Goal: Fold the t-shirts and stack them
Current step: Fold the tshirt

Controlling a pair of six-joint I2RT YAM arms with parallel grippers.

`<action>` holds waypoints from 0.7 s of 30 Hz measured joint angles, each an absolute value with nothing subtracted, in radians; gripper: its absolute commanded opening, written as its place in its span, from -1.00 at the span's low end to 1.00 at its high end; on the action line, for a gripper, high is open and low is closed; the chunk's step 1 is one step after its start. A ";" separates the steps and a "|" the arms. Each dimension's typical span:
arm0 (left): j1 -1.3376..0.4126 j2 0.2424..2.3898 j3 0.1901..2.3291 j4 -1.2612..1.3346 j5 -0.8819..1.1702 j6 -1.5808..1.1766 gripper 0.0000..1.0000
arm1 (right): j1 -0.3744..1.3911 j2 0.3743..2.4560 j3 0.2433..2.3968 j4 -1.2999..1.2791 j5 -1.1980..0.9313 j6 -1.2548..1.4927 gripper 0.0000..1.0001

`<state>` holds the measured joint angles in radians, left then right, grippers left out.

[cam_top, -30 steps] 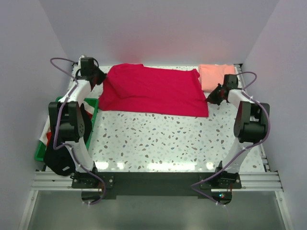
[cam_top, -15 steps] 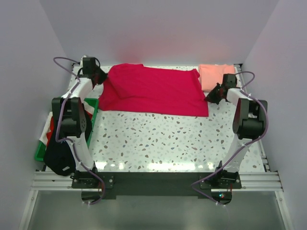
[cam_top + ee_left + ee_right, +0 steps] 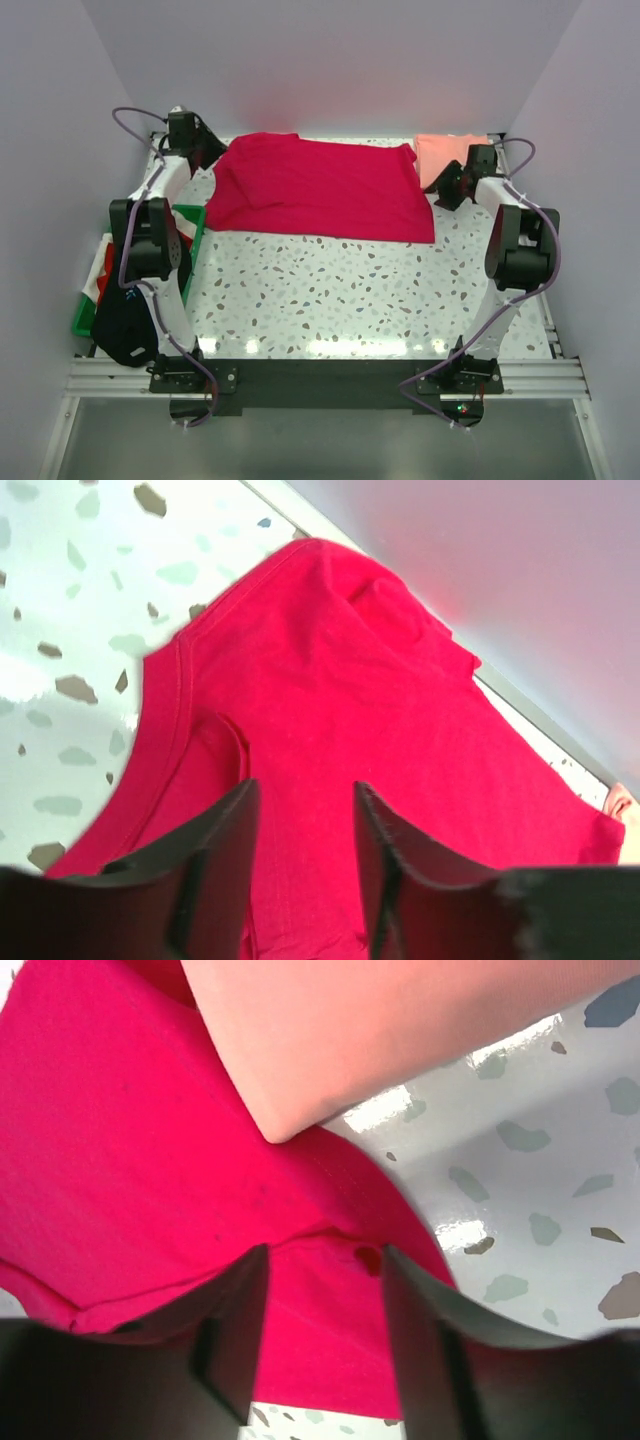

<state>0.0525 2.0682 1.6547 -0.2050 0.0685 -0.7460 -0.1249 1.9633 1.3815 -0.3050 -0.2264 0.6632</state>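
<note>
While the crimson t-shirt (image 3: 320, 190) lies spread across the table's (image 3: 330, 290) far side, left gripper (image 3: 302, 800) open-jawed over its left edge, right gripper (image 3: 325, 1260) open-jawed over its right corner, both holding nothing, salmon t-shirt (image 3: 448, 155) folded just beside.

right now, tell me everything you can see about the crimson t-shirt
The crimson t-shirt is soft, plain red cloth with stitched hems. It lies flat but lightly wrinkled across the far part of the speckled table, with one layer folded over itself. Its right edge appears to touch the folded salmon pink t-shirt. The left gripper and right gripper are open over its left and right ends, clamping nothing.
</note>
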 measured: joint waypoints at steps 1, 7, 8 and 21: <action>0.054 2.068 1.658 -0.204 0.073 -0.741 0.04 | -0.125 1.963 1.385 -0.308 -0.226 0.661 0.16; 0.054 1.953 1.493 -0.194 0.067 -0.759 0.02 | -0.105 1.904 1.343 -0.326 -0.196 0.645 0.21; 0.052 1.916 1.443 -0.189 0.052 -0.770 -0.01 | -0.092 1.879 1.324 -0.328 -0.186 0.641 0.21; 0.032 1.530 0.944 -0.203 -0.087 -0.880 -0.09 | 0.098 1.714 1.089 -0.301 -0.141 0.620 0.22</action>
<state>0.0319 1.5303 0.9436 -0.2028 -0.0868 -0.8799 0.0978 1.7142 1.0889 -0.3012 -0.1413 0.6205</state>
